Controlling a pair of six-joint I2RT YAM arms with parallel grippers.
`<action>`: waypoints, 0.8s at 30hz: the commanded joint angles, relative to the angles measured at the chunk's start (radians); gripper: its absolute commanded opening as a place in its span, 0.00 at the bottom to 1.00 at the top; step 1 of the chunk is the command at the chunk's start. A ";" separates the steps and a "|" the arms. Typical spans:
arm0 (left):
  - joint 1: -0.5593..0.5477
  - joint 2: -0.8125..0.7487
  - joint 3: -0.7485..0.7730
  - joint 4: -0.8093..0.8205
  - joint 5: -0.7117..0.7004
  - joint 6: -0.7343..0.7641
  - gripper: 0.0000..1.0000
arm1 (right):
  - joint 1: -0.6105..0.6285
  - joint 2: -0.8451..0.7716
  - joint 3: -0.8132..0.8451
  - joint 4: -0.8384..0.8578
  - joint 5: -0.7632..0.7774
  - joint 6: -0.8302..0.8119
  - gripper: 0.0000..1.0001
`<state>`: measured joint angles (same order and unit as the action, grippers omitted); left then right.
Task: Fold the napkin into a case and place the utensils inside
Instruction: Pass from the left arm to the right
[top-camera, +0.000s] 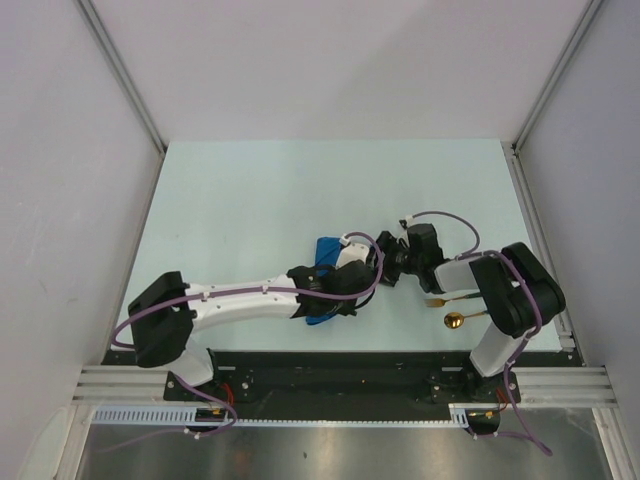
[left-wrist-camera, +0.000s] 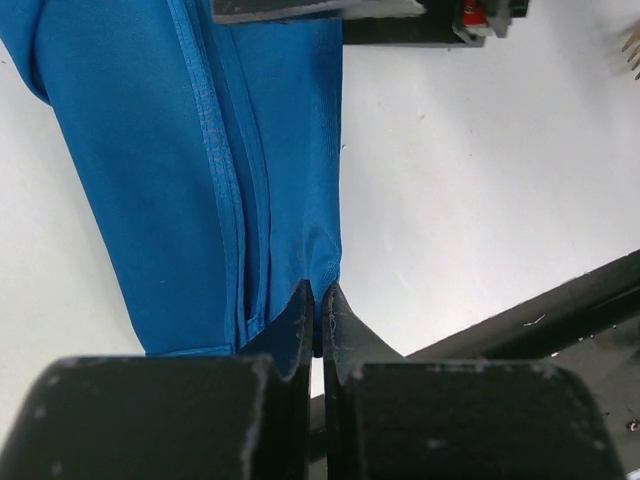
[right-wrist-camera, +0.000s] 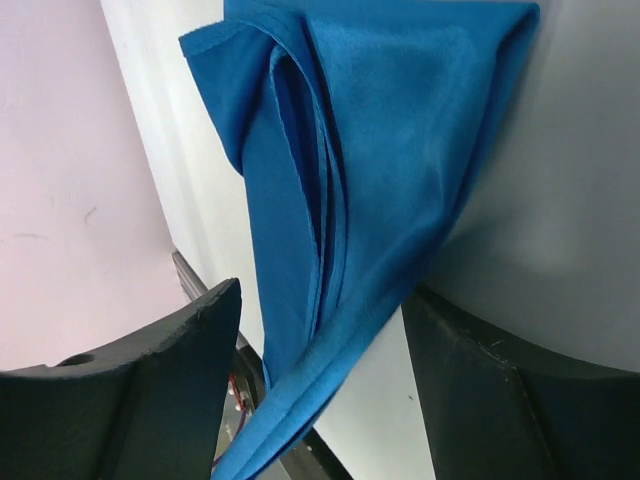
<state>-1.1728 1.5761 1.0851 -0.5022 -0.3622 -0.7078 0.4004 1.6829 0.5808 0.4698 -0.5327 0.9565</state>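
The left fingers (left-wrist-camera: 295, 335) are pressed together, pinching the near edge of the napkin (left-wrist-camera: 150, 180). The cloth sits near the middle of the table (top-camera: 300, 190), toward its near side. From above it is mostly hidden under the left wrist, with blue showing on both sides of it. It is already doubled into a long, narrow band, with several hemmed layers running side by side along its length. In the right wrist view they gape a little at one end, like the mouth of a pocket. It is partly lifted.

The right fingers (right-wrist-camera: 170, 370) are spread wide, one on each side of the band's end, and do not appear to touch it.

Further right, the fork (top-camera: 447, 299) and spoon (top-camera: 458, 320) lie side by side on the table by the right arm, apart from the cloth and untouched.

The folding looks well along but unfinished, as the layers are loose and uneven. The case probably needs a last fold or tidy. Picking up both utensils and sliding them in is also left to do.
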 joint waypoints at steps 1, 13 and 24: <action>0.009 -0.060 -0.014 0.022 0.014 -0.018 0.00 | 0.008 0.052 0.030 0.059 0.020 -0.002 0.69; 0.012 -0.076 -0.068 0.076 0.063 -0.035 0.00 | -0.003 0.112 0.073 0.115 0.023 -0.035 0.37; 0.054 -0.143 -0.116 0.154 0.187 -0.001 0.44 | 0.003 0.127 0.125 0.041 0.023 -0.125 0.05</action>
<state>-1.1534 1.5234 0.9661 -0.3893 -0.2489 -0.7162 0.4011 1.7950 0.6567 0.5232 -0.5217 0.8886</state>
